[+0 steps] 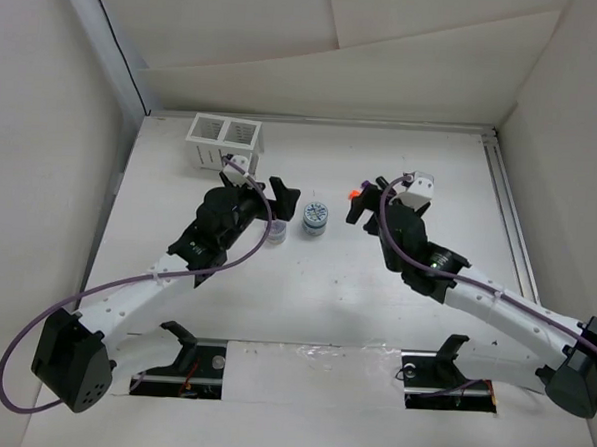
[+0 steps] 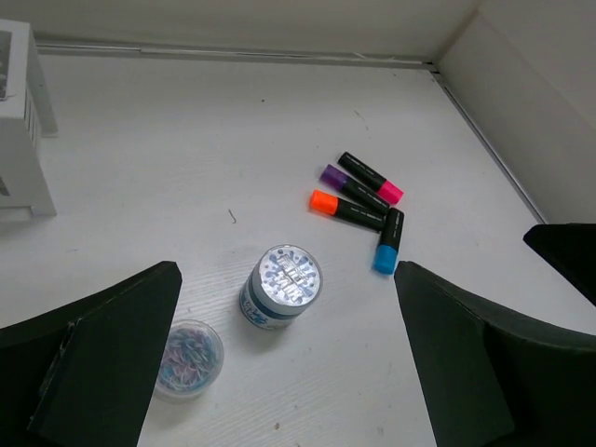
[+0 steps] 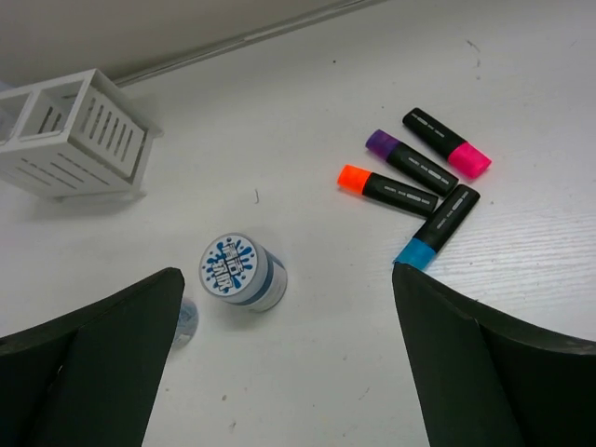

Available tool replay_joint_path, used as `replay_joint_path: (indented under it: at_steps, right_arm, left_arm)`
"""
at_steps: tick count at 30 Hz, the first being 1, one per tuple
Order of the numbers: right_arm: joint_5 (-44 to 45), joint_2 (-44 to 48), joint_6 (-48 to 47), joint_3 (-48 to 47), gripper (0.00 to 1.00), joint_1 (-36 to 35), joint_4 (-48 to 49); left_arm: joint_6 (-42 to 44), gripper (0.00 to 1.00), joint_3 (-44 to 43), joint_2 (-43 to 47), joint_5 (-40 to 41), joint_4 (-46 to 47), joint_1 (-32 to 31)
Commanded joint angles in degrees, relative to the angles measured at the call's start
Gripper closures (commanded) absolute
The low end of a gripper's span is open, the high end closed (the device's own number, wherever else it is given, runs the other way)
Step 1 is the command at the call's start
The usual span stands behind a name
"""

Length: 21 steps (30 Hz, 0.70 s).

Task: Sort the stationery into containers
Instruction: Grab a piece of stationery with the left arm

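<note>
A round blue-and-white tub (image 1: 314,218) stands mid-table; it also shows in the left wrist view (image 2: 282,286) and the right wrist view (image 3: 242,271). A smaller clear tub of purplish clips (image 1: 275,232) sits just left of it (image 2: 189,358). Several black highlighters lie together: orange cap (image 3: 352,177), purple cap (image 3: 379,142), pink cap (image 3: 472,160), blue cap (image 3: 413,252). The white two-compartment organiser (image 1: 225,140) stands at the back left. My left gripper (image 1: 279,210) is open above the clear tub. My right gripper (image 1: 365,202) is open and empty above the highlighters, hiding most of them from the top.
White walls close the table on the left, back and right. A rail (image 1: 506,209) runs along the right edge. The organiser (image 3: 74,135) appears to have nothing in it.
</note>
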<state>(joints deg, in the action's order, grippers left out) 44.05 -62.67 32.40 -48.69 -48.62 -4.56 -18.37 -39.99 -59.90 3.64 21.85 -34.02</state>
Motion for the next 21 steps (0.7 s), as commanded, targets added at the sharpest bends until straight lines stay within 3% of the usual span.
replay_joint_path:
  at_steps: [1, 3, 4, 5, 7, 8, 10, 13, 17, 18, 19, 21]
  right_arm:
    - [0.78, -0.95, -0.06, -2.11, 0.00, 0.63, 0.25]
    - [0.77, -1.48, -0.06, -2.11, 0.02, 0.63, 0.25]
    - [-0.01, -1.49, -0.06, -2.11, 0.10, 0.63, 0.25]
    - [-0.54, -1.49, -0.06, -2.11, 0.35, 1.15, 0.25]
    - [-1.07, -1.49, -0.06, -2.11, 0.68, 1.16, 0.25]
    - [-1.07, -0.96, -0.06, -2.11, 0.90, 1.16, -0.27]
    - [-1.07, -0.26, -0.06, -2.11, 1.00, 1.77, -0.28]
    - [-1.07, 0.45, -0.06, -2.11, 1.00, 2.38, -0.80]
    - [-1.69, 0.45, 0.47, -2.11, 0.98, 3.44, -0.80]
    - [-2.30, 0.45, 0.99, -2.11, 0.93, 4.05, -1.41]
    - [-2.30, 0.45, 1.00, -2.11, 0.74, 4.06, -1.42]
    - [-3.79, 0.45, 1.52, -2.11, 0.46, 5.11, -1.42]
  left_arm:
    - [-0.51, 0.00, -4.29, -1.79, -0.92, 2.78, 0.18]
    - [-0.53, 0.00, -4.92, -2.58, -2.49, 2.24, 0.18]
    - [-0.53, 0.00, -5.53, -2.59, -3.02, 2.24, 0.18]
    - [0.08, 0.00, -5.54, -2.59, -3.02, 2.24, 0.18]
    - [0.61, 0.00, -5.54, -2.59, -2.41, 2.24, 0.18]
    - [0.62, 0.00, -4.93, -2.59, -1.54, 2.24, 0.18]
    - [0.62, 0.00, -4.92, -2.59, -2.22, 3.46, 0.18]
    - [1.23, 0.00, -5.18, -3.29, -9.05, 6.27, 0.18]
    - [1.85, 0.00, -6.59, -7.94, -11.80, 6.28, 0.18]
    - [1.85, 0.00, -6.59, -8.47, -11.81, 6.28, 0.18]
    - [1.85, 0.00, -6.59, -9.09, -11.81, 6.98, 0.18]
    - [1.85, 0.00, -7.65, -10.93, -9.10, 5.93, -0.95]
